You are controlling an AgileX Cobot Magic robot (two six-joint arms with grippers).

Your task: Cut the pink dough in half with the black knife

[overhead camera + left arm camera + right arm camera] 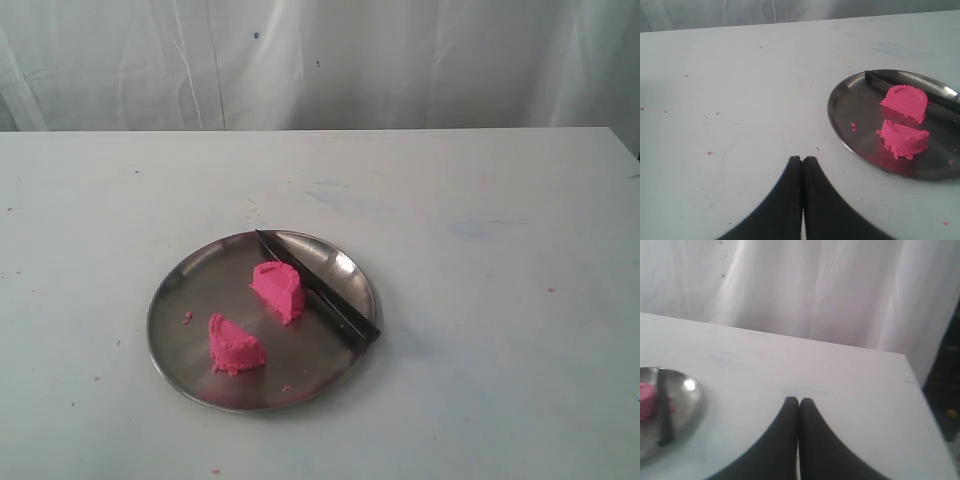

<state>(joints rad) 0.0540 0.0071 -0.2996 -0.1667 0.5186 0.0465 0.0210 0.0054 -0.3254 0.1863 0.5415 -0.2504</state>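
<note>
The pink dough lies as two wedge halves on the round steel plate [175, 300]: one half [279, 290] nearer the middle, the other [236, 346] toward the front. The black knife [320, 290] rests across the plate's right side, tip at the far rim, handle over the near right rim. In the left wrist view both halves [905, 101] [904, 138] and the knife [920, 90] show on the plate [845, 120]. My left gripper [802, 159] is shut, empty, over bare table left of the plate. My right gripper [799, 400] is shut, empty, right of the plate [687, 400]; the knife [664, 405] shows there.
Tiny pink crumbs [187, 317] dot the plate and table. A white curtain [320, 60] hangs behind the white table [480, 200]. The table's right edge [920, 390] drops off near the right gripper. Neither arm shows in the exterior view.
</note>
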